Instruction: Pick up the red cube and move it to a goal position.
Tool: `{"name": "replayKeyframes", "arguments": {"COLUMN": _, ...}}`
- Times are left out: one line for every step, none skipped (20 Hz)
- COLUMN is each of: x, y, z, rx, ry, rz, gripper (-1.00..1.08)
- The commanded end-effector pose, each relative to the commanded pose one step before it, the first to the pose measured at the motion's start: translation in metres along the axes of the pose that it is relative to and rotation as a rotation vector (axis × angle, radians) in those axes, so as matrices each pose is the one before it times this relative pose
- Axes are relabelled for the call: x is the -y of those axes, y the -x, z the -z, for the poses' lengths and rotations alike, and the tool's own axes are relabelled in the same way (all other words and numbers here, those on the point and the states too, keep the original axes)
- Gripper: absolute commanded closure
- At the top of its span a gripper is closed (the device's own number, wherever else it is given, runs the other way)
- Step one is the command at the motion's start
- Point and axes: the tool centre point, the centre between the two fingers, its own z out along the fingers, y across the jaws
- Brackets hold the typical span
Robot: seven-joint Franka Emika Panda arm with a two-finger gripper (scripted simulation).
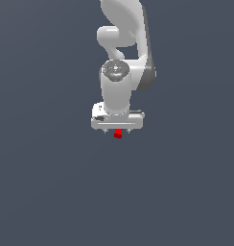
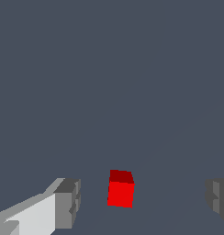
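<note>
the red cube point(image 2: 120, 189) lies on the grey floor between the two fingertips point(image 2: 68, 204), touching neither, so that a closing can catch it from both sides. the gripper point(image 1: 118, 130) stands wide open directly above it, pointing down.
</note>
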Motion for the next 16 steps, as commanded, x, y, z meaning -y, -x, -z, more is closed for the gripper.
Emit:
{"name": "replayKeyframes", "arguments": {"x": -0.00001, "y": 0.0, "z": 0.0, "rx": 0.0, "ry": 0.0, "rz": 0.0, "gripper": -0.92}}
{"name": "replayKeyframes", "arguments": {"x": 0.00009, "y": 0.00012, "z": -0.00023, "rx": 0.0, "ry": 0.0, "rz": 0.0, "gripper": -0.92}}
{"name": "replayKeyframes", "arguments": {"x": -0.0001, "y": 0.00039, "z": -0.00056, "rx": -0.00023, "ry": 0.00009, "rz": -0.00064, "gripper": -0.92}}
{"name": "replayKeyframes", "arguments": {"x": 0.00007, "y": 0.00062, "z": -0.00103, "rx": -0.00022, "ry": 0.00007, "rz": -0.00065, "gripper": -0.92}}
{"name": "replayKeyframes", "arguments": {"x": -0.00002, "y": 0.00088, "z": -0.0014, "rx": -0.00038, "ry": 0.00013, "rz": -0.00112, "gripper": -0.92}}
{"name": "replayKeyframes", "arguments": {"x": 0.00006, "y": 0.00112, "z": -0.00183, "rx": -0.00044, "ry": 0.00015, "rz": -0.0013, "gripper": -0.92}}
{"name": "replayKeyframes", "arguments": {"x": 0.0, "y": 0.00138, "z": -0.00221, "rx": -0.00059, "ry": 0.0002, "rz": -0.00172, "gripper": -0.92}}
{"name": "replayKeyframes", "arguments": {"x": -0.00001, "y": 0.00163, "z": -0.00261, "rx": -0.0007, "ry": 0.00024, "rz": -0.00205, "gripper": -0.92}}
{"name": "replayKeyframes", "arguments": {"x": 0.00006, "y": 0.00187, "z": -0.00304, "rx": -0.00077, "ry": 0.00026, "rz": -0.00225, "gripper": -0.92}}
{"name": "replayKeyframes", "arguments": {"x": -0.00001, "y": 0.00212, "z": -0.00342, "rx": -0.00092, "ry": 0.00031, "rz": -0.00268, "gripper": -0.92}}
{"name": "replayKeyframes", "arguments": {"x": 0.00004, "y": 0.00237, "z": -0.00385, "rx": -0.00099, "ry": 0.00034, "rz": -0.0029, "gripper": -0.92}}
{"name": "replayKeyframes", "arguments": {"x": 0.00007, "y": 0.00261, "z": -0.00426, "rx": -0.00109, "ry": 0.00037, "rz": -0.00318, "gripper": -0.92}}
{"name": "replayKeyframes", "arguments": {"x": 0.00003, "y": 0.00286, "z": -0.00466, "rx": -0.00122, "ry": 0.00042, "rz": -0.00356, "gripper": -0.92}}
{"name": "replayKeyframes", "arguments": {"x": 0.00005, "y": 0.0031, "z": -0.00507, "rx": -0.00131, "ry": 0.00045, "rz": -0.00384, "gripper": -0.92}}
{"name": "replayKeyframes", "arguments": {"x": 0.00005, "y": 0.00334, "z": -0.00548, "rx": -0.00142, "ry": 0.00049, "rz": -0.00416, "gripper": -0.92}}
{"name": "replayKeyframes", "arguments": {"x": 0.00007, "y": 0.00357, "z": -0.0059, "rx": -0.00152, "ry": 0.00053, "rz": -0.00445, "gripper": -0.92}}
